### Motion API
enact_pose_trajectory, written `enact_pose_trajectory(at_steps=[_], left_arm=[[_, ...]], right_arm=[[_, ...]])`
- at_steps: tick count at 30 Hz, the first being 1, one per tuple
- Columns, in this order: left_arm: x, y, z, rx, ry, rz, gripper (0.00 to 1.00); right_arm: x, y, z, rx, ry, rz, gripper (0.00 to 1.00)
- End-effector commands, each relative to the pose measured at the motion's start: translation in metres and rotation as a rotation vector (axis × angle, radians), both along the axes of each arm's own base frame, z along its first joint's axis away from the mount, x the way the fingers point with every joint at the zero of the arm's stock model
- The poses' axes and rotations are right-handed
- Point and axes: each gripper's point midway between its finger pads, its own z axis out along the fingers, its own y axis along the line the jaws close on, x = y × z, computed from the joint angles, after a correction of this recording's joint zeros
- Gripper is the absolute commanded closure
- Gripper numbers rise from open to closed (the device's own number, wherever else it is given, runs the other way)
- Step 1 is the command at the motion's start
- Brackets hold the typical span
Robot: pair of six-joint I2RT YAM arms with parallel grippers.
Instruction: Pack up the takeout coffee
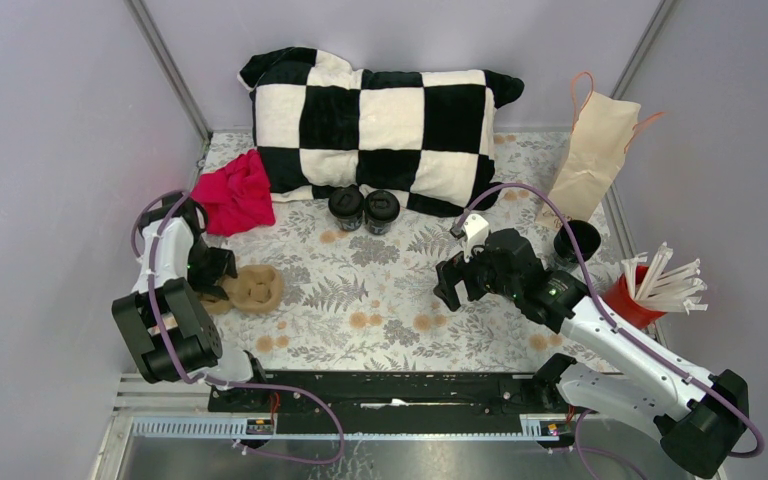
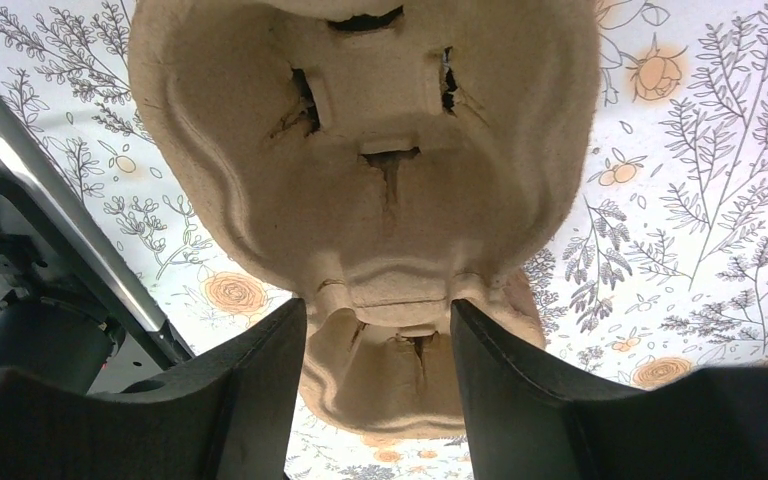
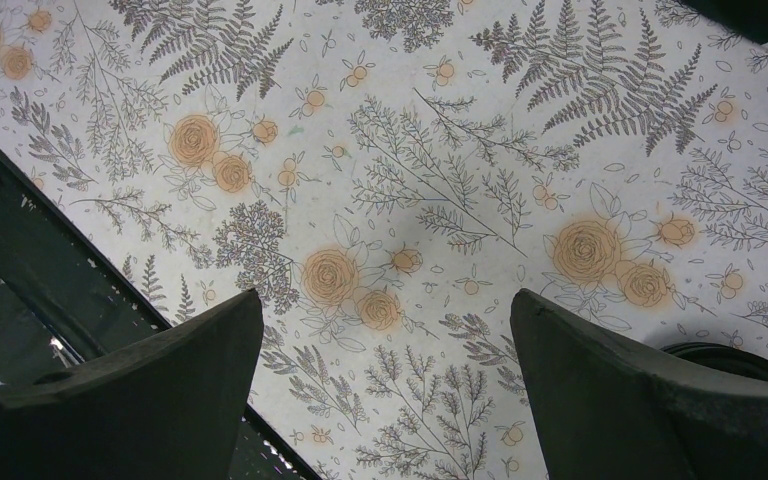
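Observation:
Two black takeout coffee cups [image 1: 345, 206] [image 1: 381, 210] with black lids stand side by side at the foot of the checkered pillow, far from both grippers. A brown pulp cup carrier [image 1: 257, 288] [image 2: 380, 120] lies on the flowered tablecloth at the left. My left gripper [image 1: 222, 285] [image 2: 378, 320] is open and low at the carrier's middle, its jaws either side of the narrow waist, with small gaps along the near cup well. My right gripper [image 1: 450, 282] [image 3: 387, 310] hangs wide open over bare tablecloth right of centre, with nothing between its fingers.
A black-and-white checkered pillow [image 1: 380, 120] fills the back. A red cloth [image 1: 235, 192] lies at its left. At the right are a brown paper bag [image 1: 592, 150], a black open cup [image 1: 577, 240] and a red cup of white straws [image 1: 640, 295].

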Motion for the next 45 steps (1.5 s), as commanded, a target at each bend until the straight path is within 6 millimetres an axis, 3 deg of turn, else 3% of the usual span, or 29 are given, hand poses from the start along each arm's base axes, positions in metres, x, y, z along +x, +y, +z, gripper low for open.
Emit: enact_pose_trajectory(at_steps=[1,6,19,33,37,45], left_arm=[[0.008,0.01,0.025,0.055,-0.06,0.028,0.42],[0.005,0.005,0.03,0.043,-0.08,0.043,0.4],[0.007,0.004,0.003,0.022,-0.043,0.069,0.41],[0.003,0.006,-0.009,0.032,-0.016,0.063,0.55],[0.004,0.008,-0.003,0.041,-0.024,0.064,0.61],[0.002,0.009,0.03,0.066,-0.063,0.066,0.66]], right_arm=[[0.004,0.004,0.008,0.019,-0.046,0.008,0.0],[0.005,0.005,0.009,0.021,-0.046,0.009,0.0],[0.004,0.005,0.008,0.018,-0.047,0.01,0.0],[0.005,0.005,0.008,0.011,-0.048,0.015,0.0],[0.004,0.005,0.008,0.011,-0.048,0.016,0.0],[0.004,0.006,0.008,0.017,-0.048,0.017,0.0]])
